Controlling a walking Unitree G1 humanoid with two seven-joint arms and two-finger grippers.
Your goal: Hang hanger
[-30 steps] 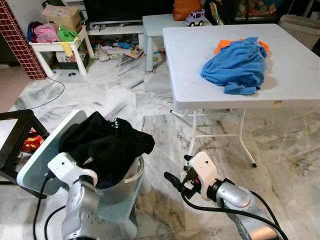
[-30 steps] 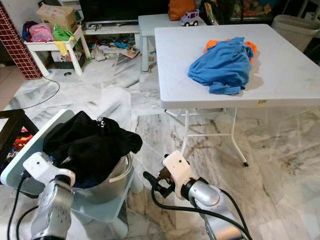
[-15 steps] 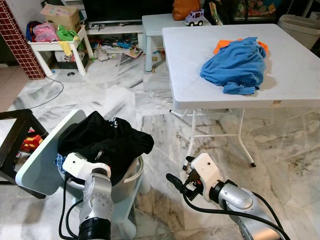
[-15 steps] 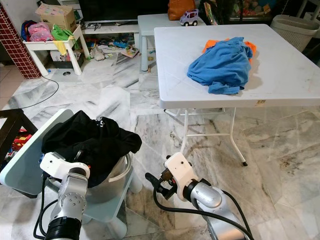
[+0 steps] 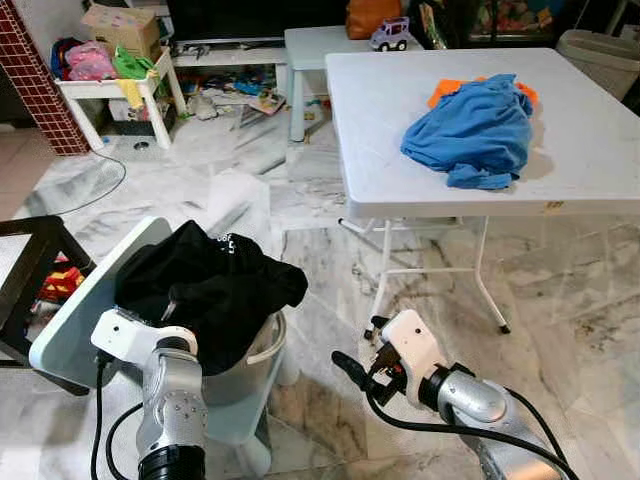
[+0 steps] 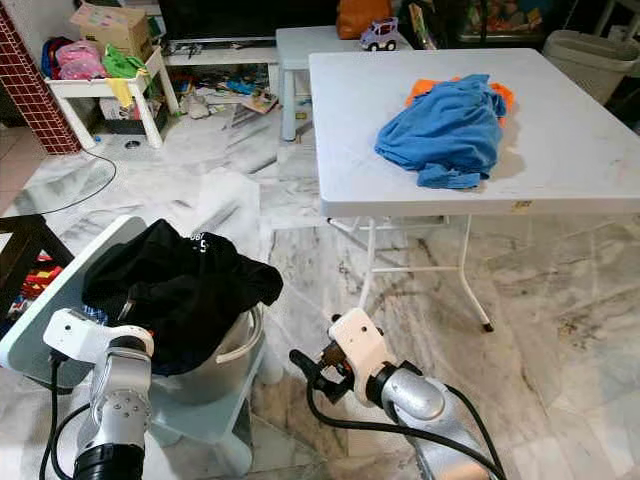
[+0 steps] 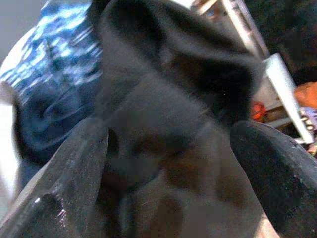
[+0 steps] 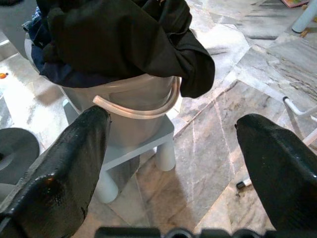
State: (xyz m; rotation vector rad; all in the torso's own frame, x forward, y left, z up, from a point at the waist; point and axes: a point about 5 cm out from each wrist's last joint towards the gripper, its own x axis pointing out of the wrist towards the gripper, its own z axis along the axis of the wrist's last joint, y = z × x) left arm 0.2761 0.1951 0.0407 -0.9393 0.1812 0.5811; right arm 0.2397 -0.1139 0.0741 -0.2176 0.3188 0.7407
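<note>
A robot is standing on a marble floor [image 5: 560, 290] in a cluttered living room, looking down. Ahead on its right, a white folding table [image 5: 600, 150] is holding a crumpled blue garment [image 5: 470, 130] with orange cloth under it. Low on its left, a pale bucket [image 6: 235, 350] is sitting on a small stool [image 6: 215, 420], overflowing with black clothing [image 5: 205, 285].

No hanger can be made out anywhere, so the task appears to be at its opening step: finding the hanger or a garment to go with it. The next move probably calls for a grasp into the laundry, or a look elsewhere.

The left gripper [image 7: 163, 173] is pressing close against the black clothing, fingers spread wide and holding nothing. The right gripper [image 8: 173, 163] is hovering low beside the bucket, aimed at it, fingers likewise spread and empty.

The head cameras are showing the table and room. The right wrist camera is showing the bucket's loose handle [image 8: 141, 106]; the left wrist camera is showing blue patterned fabric [image 7: 54, 59] beneath the black clothing.
</note>
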